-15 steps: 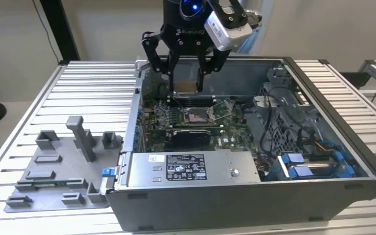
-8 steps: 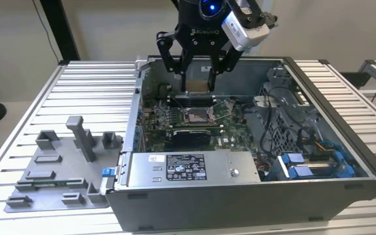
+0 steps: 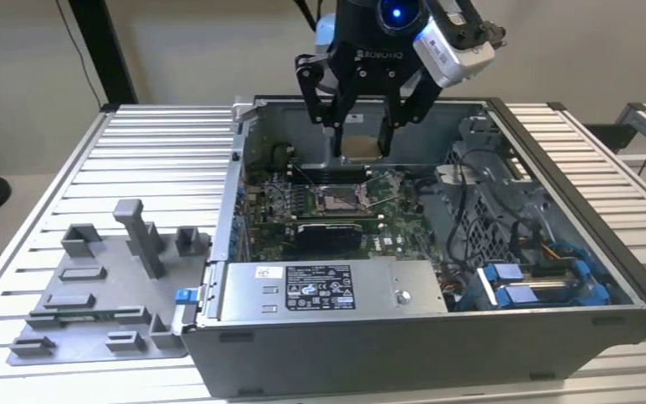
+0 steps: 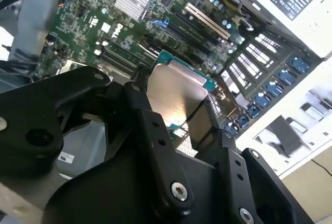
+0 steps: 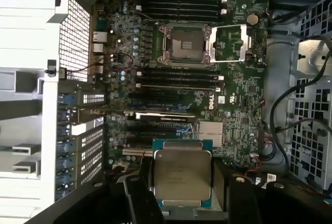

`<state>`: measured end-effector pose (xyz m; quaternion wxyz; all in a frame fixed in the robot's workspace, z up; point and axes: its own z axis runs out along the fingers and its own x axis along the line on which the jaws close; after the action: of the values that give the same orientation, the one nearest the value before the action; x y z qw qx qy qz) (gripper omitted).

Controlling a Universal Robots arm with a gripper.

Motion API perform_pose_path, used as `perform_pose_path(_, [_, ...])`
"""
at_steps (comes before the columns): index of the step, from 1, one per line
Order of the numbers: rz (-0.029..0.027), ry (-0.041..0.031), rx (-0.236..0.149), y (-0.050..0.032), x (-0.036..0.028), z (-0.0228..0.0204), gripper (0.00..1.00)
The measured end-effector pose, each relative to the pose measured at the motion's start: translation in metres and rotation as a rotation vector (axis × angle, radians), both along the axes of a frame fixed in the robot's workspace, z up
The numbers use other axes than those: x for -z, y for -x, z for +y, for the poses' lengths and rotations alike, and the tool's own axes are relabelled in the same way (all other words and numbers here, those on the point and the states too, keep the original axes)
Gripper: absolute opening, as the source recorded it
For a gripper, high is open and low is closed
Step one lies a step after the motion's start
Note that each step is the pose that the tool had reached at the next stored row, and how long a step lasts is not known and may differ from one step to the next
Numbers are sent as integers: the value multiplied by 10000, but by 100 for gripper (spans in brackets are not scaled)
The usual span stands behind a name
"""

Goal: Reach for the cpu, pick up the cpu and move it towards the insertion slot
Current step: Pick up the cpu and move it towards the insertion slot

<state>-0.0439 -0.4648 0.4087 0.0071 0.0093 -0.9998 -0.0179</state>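
One cpu point(image 5: 182, 175) sits clamped between the two black fingers point(image 5: 139, 195) of the gripper point(image 3: 359, 126), held above the open computer case point(image 3: 592, 252). One insertion slot point(image 5: 187, 44) lies on the green motherboard point(image 5: 244, 94) below, well apart from it.

One gripper point(image 3: 362, 126) at the exterior view's top centre, carrying one cpu point(image 3: 362, 148). One insertion slot point(image 5: 187, 45) in the upper middle of the first wrist view — its one hinged frame point(image 5: 230, 43) lies flipped open beside it. One open computer case point(image 3: 570, 332), one grey fixture tray point(image 3: 87, 316) at lower left — one tall upright post on it.
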Motion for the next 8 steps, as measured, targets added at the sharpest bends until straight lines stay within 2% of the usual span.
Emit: perform_pose_path(8, [4,0,-1,-227,0,0,0])
